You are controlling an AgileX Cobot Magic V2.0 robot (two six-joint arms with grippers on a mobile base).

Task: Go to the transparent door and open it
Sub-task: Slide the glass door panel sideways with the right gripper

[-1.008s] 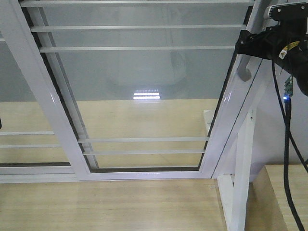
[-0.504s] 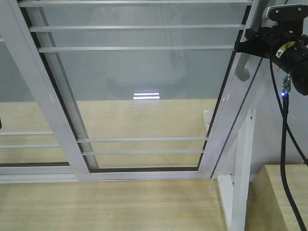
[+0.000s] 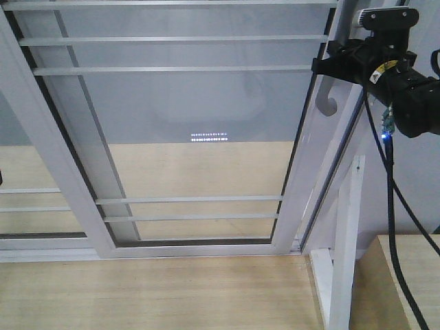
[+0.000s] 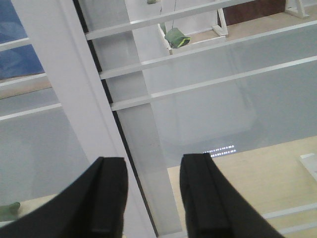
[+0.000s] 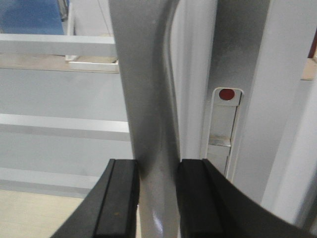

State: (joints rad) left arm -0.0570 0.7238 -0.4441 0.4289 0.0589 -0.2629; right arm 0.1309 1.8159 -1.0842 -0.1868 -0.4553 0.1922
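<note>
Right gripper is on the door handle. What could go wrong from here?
The right gripper pinches the smooth curved handle of the transparent door; it may slip along it during the pull.
The black cable hangs beside the white support post and could snag.
The open left gripper sits well back from the white frame rail; it might bump it only if it moves forward.
</note>
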